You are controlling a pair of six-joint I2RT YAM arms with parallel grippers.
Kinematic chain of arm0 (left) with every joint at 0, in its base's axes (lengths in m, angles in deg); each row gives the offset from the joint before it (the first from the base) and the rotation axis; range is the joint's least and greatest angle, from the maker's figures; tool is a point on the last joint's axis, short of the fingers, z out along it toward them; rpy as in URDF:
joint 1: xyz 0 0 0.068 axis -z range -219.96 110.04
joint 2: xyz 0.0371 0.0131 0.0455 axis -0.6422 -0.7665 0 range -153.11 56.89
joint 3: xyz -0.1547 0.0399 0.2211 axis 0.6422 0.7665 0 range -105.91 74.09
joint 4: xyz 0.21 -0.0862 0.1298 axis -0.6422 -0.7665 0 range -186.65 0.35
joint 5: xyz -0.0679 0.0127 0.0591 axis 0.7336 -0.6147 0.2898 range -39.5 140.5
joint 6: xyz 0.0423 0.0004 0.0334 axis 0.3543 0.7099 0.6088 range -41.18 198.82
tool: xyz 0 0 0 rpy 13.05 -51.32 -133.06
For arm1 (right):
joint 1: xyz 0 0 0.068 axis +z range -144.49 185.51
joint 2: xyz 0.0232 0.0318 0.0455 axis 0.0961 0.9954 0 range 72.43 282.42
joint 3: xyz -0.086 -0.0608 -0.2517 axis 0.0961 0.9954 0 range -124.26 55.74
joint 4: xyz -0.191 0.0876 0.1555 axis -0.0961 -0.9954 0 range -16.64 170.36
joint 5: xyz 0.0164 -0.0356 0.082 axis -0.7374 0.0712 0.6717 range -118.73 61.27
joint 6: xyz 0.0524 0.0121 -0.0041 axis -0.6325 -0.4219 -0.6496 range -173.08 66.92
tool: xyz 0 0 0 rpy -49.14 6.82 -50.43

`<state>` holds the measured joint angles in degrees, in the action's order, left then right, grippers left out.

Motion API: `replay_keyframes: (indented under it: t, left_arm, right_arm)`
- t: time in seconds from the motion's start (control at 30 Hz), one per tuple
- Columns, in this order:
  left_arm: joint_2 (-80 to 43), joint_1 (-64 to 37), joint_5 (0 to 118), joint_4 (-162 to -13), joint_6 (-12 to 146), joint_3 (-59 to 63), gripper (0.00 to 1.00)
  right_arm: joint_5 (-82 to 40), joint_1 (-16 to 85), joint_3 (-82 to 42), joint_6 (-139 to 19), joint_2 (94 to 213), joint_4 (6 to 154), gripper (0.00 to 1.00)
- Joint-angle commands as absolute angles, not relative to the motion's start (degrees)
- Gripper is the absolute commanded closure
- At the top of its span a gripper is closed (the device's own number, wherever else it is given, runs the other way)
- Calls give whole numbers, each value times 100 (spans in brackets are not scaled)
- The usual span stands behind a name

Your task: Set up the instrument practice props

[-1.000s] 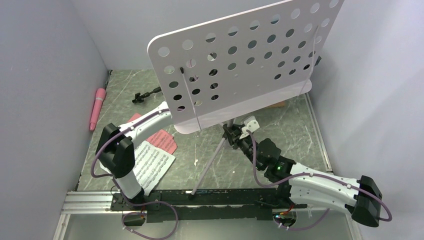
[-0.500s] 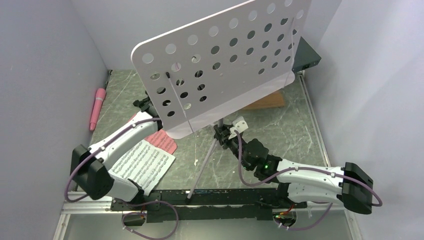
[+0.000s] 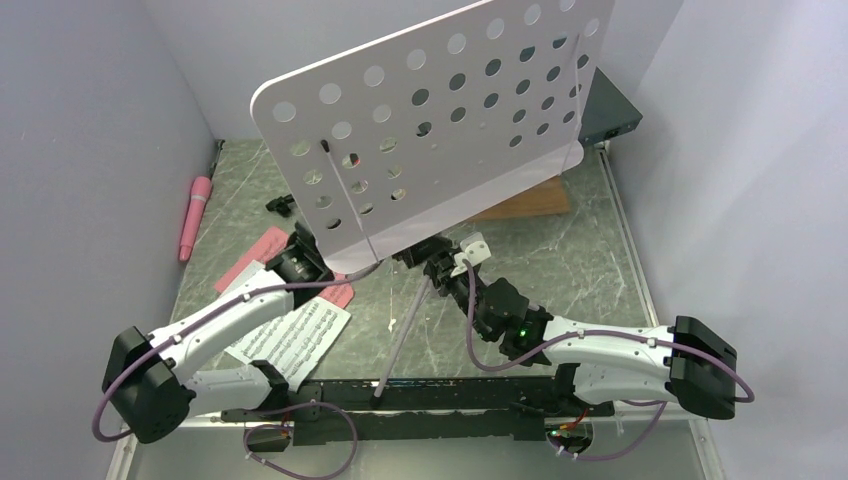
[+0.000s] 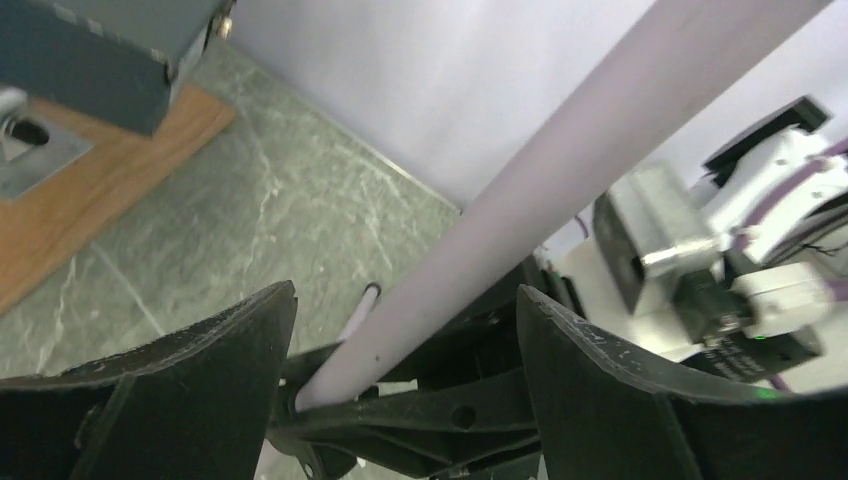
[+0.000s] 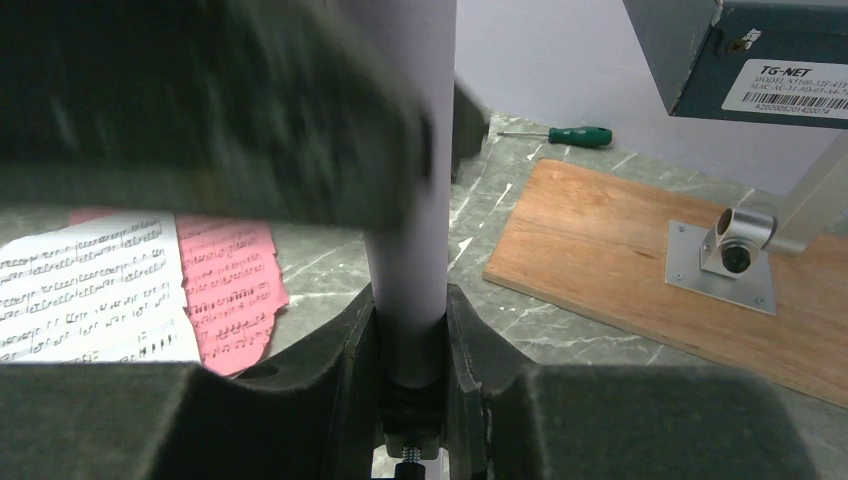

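From above, the music-stand desk [image 3: 440, 110] is seen shifted left, mid-table over the tripod [image 3: 405, 330]. At the left wrist, the left gripper [image 4: 405, 300] jaws have been opened around the post. At the right wrist, the right gripper [image 5: 410, 322] is clamped on the post [image 5: 410, 200], so the stand is probably steadied by it alone.

Lavender perforated desk [image 3: 430, 120] tilts atop silver tripod [image 3: 404, 338]; music sheets [image 3: 290, 335], pink microphone [image 3: 194, 215] lie left

Left arm [image 3: 215, 325] and right arm [image 3: 615, 352]: white shells, chunky black joint housings [image 3: 700, 365], black wrist sections. Lavender cables [image 3: 232, 306] loop outside along each link. Green LED [image 3: 520, 332] lit on right forearm. Small white bracket [image 3: 472, 246] on right wrist. Jaws matte black, broad, curved inner faces, rough edges.
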<state>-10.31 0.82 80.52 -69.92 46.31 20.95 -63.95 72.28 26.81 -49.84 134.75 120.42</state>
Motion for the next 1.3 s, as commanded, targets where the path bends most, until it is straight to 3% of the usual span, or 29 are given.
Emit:
replay_keyframes:
  t: [0.0, 0.2, 0.33, 0.47, 0.57, 0.67, 0.77, 1.0, 1.27]
  left_arm:
    - [-631, 797, 6374, -6786, 5080, 2367, 14]
    - [-869, 1314, 4889, -6275, 5425, 2407, 14]
    - [-1163, 1306, 4705, -6612, 5543, 1989, 24]
    - [-1199, 1299, 4463, -6587, 5711, 1947, 53]
    - [-1235, 1039, 4930, -6533, 5794, 1849, 81]
    - [-1403, 624, 6021, -6823, 5750, 1412, 94]
    - [-1558, 304, 6858, -7078, 5817, 1066, 100]
    - [-1667, -529, 9232, -6481, 5938, 1297, 100]
    - [-1625, -990, 10530, -5127, 5364, 1948, 100]
  right_arm:
    - [-6477, 7225, 2542, -5002, 13580, 11862, 100]
    - [-6480, 7236, 2528, -5147, 13581, 11761, 100]
    - [-6583, 7280, 2484, -5219, 13528, 11660, 100]
    - [-6910, 7414, 2456, -5242, 13618, 11757, 100]
    - [-7236, 7496, 2364, -5219, 13795, 11898, 100]
    - [-7218, 7503, 2184, -5065, 13952, 12047, 100]
    - [-7235, 7499, 1965, -4841, 14139, 12201, 100]
    - [-7336, 7495, 1793, -4584, 14720, 12623, 100]
    - [-7102, 7219, 1946, -4180, 14825, 12951, 100]
